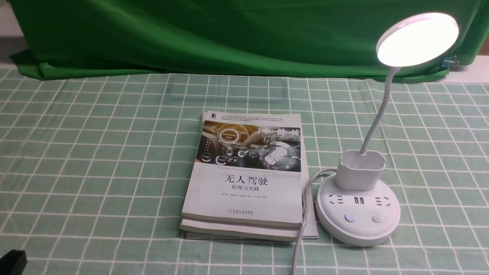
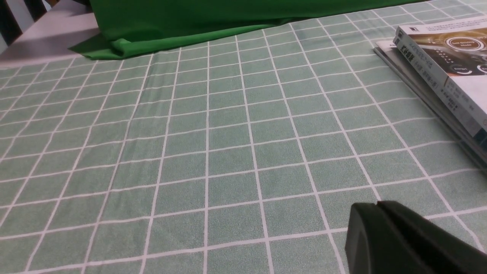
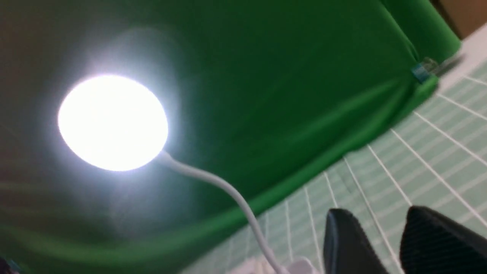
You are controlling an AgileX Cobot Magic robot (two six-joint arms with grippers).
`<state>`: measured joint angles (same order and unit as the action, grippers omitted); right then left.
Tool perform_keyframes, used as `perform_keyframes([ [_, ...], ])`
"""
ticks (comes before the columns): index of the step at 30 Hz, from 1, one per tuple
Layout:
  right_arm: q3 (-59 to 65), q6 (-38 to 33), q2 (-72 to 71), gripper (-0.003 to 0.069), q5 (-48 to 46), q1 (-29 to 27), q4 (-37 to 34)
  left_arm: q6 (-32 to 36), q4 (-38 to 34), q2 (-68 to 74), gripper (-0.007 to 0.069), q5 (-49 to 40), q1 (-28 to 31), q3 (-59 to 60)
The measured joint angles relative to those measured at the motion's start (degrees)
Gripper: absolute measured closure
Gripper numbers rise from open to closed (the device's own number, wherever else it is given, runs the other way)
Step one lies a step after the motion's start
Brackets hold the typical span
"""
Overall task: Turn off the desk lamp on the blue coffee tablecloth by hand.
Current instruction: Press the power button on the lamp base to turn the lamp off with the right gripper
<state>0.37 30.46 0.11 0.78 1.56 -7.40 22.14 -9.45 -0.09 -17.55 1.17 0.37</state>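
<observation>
Right gripper (image 3: pixel 376 215) part-open near desk lamp (image 3: pixel 112 122).

The tablecloth (image 1: pixel 95 152) spreads across the table, and the backdrop fabric (image 1: pixel 229 34) hangs behind it, its lower edge lying on the cloth's far side. A stack of books (image 1: pixel 246 179) lies flat on the cloth near the middle. Just right of it stands the desk lamp (image 1: pixel 359 217). The cup holder (image 1: pixel 360 169) sits on the back of the base, and the neck (image 1: pixel 376 114) rises from it, carrying the head (image 1: pixel 417 38) up and rightward before the backdrop. The cord (image 1: pixel 303 214) runs forward along the books' right edge. The left gripper (image 1: pixel 11 262) sits at the near left, well apart from the books.
</observation>
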Motion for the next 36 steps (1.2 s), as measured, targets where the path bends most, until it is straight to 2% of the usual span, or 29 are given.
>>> perform_keyframes([
  [2,-0.2,-0.06,0.08,0.0501,-0.78,0.11,-0.06,0.0,0.0,0.0,0.0624,0.0,0.0,0.0],
  [5,-5.3,-4.52,3.61,0.0596,-9.89,2.27,-0.28,0.0,0.0,0.0,0.0624,0.0,0.0,0.0],
  [8,-15.86,-11.71,12.38,0.0613,-20.33,5.52,-0.33,0.0,0.0,0.0,0.0624,0.0,0.0,0.0],
  [12,-33.15,-21.43,32.28,0.0614,-43.59,10.57,-0.26,0.0,0.0,0.0,0.0624,0.0,0.0,0.0],
  [13,-33.8,-21.43,33.26,0.0614,-43.59,10.74,-0.26,0.0,0.0,0.0,0.0624,0.0,0.0,0.0],
  [14,-38.19,-24.55,40.88,0.0614,-50.01,11.81,-0.21,0.0,0.0,0.0,0.0624,0.0,0.0,0.0],
  [16,-40.84,-27.02,47.55,0.0614,-53.4,12.87,-0.21,0.0,0.0,0.0,0.0624,0.0,0.0,0.0],
  [20,-45.13,-30.46,59.97,0.0615,-54.19,16.19,0.07,0.0,0.0,0.0,0.0624,0.0,0.0,0.0],
  [23,-46.85,-32.4,69.95,0.0617,-51.02,19.04,0.13,0.0,0.0,0.0,0.0624,0.0,0.0,0.0],
  [30,-50.75,-33.72,84.91,0.0617,-45.72,19.39,0.28,0.0,0.0,0.0,0.0624,0.0,0.0,0.0],
  [36,-54.38,-33.9,91.05,0.0617,-43.69,18.74,0.28,0.0,0.0,0.0,0.0624,0.0,0.0,0.0],
])
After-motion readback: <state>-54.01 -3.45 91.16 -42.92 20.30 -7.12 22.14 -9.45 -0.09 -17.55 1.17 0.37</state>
